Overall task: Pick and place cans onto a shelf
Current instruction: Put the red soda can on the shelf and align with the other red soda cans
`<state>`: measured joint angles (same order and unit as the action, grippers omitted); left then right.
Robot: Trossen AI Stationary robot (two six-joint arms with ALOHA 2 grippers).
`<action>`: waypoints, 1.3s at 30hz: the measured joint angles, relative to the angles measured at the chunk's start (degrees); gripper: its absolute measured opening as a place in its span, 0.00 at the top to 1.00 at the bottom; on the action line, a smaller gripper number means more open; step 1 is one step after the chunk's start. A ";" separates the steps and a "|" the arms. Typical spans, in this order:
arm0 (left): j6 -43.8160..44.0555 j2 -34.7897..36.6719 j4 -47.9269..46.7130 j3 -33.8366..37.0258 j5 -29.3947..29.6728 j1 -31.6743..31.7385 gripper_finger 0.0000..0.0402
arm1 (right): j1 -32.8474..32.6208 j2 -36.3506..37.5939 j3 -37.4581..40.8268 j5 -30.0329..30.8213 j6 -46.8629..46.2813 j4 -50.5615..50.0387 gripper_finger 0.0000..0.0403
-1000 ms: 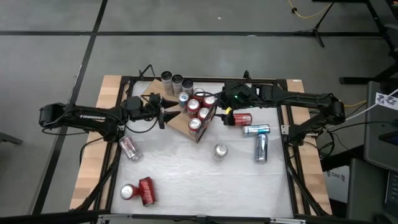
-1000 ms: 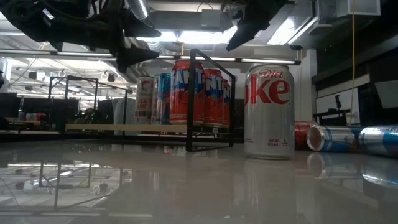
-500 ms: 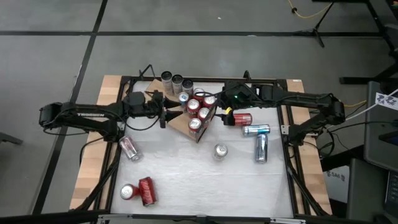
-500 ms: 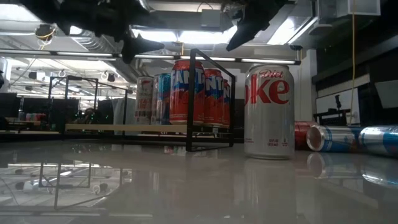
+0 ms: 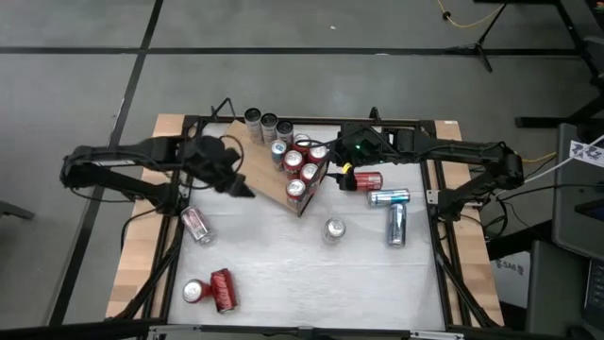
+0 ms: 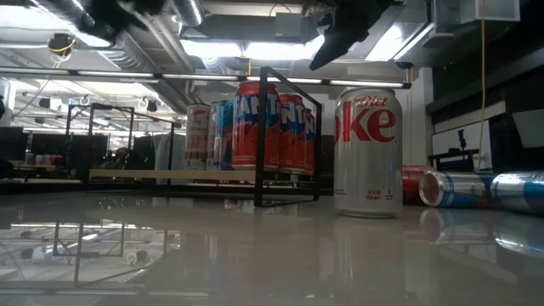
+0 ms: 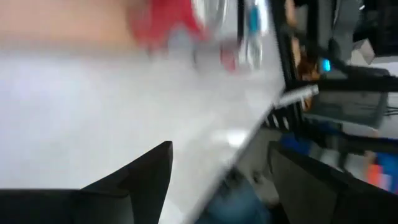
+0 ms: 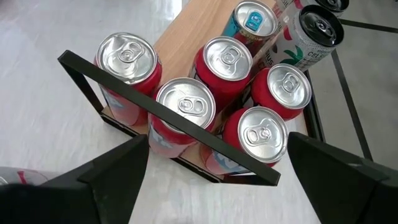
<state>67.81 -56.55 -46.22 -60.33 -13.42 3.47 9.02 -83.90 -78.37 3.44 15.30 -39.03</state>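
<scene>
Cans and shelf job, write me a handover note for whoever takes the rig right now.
Left tool: open, empty, above the table beside the light-brown wooden shelf board.
Right tool: open, empty, over the shelf's black-framed end.
Done: six silver-topped cans on the shelf, mostly red; three slim cans standing on the back of the shelf.
Left: a silver Diet Coke can upright on the white tabletop; red and blue-silver cans lying right of the shelf; one silver and one red can lying and one red can standing near the left front.

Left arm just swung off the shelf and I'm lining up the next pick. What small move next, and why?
Probably swing the open, empty left gripper toward the fallen can just beyond it; the shelf has bare board.
</scene>
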 joint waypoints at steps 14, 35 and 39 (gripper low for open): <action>34.43 -3.22 -4.34 -3.96 -4.10 -32.09 0.36 | 0.00 -0.02 0.00 -0.02 0.01 -0.09 0.08; 46.07 -12.51 -7.18 -3.96 -9.82 -50.81 0.36 | 0.00 -0.02 0.00 -4.52 -0.01 -0.08 0.08; 46.07 -12.61 -7.21 -3.96 -9.70 -50.81 0.36 | 0.00 -0.02 0.00 -4.53 -0.01 -0.07 0.08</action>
<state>113.88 -69.17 -53.43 -64.29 -23.13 -47.34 9.02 -83.92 -78.37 -1.09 15.29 -39.09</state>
